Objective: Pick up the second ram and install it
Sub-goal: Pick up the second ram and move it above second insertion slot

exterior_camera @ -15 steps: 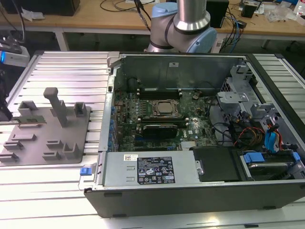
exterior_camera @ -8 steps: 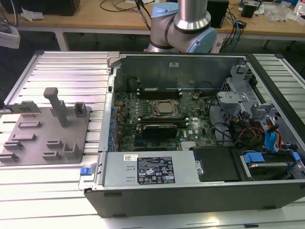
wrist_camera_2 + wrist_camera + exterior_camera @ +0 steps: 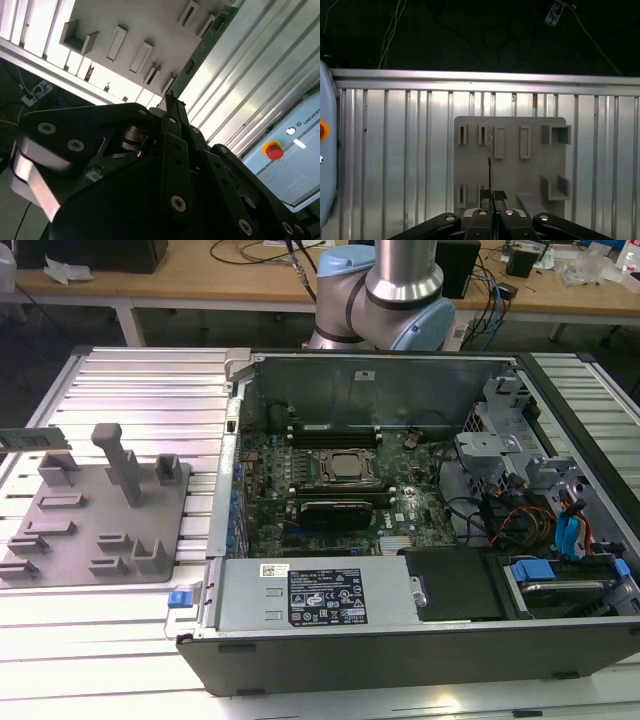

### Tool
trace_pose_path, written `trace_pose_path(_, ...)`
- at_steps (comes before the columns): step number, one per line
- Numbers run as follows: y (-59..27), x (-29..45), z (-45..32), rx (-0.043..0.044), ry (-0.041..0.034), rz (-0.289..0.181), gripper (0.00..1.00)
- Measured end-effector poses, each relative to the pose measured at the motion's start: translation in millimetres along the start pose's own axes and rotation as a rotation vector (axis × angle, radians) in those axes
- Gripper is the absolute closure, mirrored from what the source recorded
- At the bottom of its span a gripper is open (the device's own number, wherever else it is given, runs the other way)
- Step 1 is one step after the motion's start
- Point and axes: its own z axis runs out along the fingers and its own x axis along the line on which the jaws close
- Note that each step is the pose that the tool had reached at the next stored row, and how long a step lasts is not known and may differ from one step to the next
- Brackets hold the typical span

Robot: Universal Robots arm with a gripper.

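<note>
**Gripper (image 3: 490,193) clamped on the second ram (image 3: 490,160) over the fixture plate (image 3: 515,172)**

Black gripper (image 3: 170,100) linkages sit closest to the lens in both wrist views. Their fingers (image 3: 500,195) are drawn together, with the thin board pinched between the tips. In the first wrist view the second ram is seen edge-on, as a narrow line running out from the fingertips across the grey fixture plate, between two of its upright slots. In the second wrist view the ram's green face (image 3: 210,37) and small dark chips show. It stretches away from the fingertips along the border where the fixture plate (image 3: 145,20) meets the ribbed metal worktop (image 3: 250,75).

In the exterior view a level green strip, the second ram (image 3: 35,438), juts in from the exterior view's left edge. It sits by the far left corner of the fixture plate (image 3: 85,480) and above the worktop (image 3: 150,390). It is well apart from the open computer case (image 3: 400,665), which lies to the exterior view's right of the plate. Inside the case the CPU socket (image 3: 345,468) sits mid-board, with a black card (image 3: 335,510) just on its near side. The robot arm's base (image 3: 385,290) rises beyond the far wall of the case.

A pendant with a red button (image 3: 274,150) rests on the worktop.
</note>
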Motion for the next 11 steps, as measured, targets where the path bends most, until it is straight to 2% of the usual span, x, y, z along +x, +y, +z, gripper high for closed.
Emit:
trace_pose_path(1,0.1,0.0,-2.9,0.0003,-0.0002,0.0,0.91)
trace_pose_path(4,0.4,-0.3,-20.1,0.0027,-0.002,0.0,0.91)
trace_pose_path(10,0.9,-0.8,-47.1,0.0075,-0.0075,-0.001,0.91)
trace_pose_path(11,0.9,-0.7,-48.4,0.0076,-0.0076,-0.001,0.91)
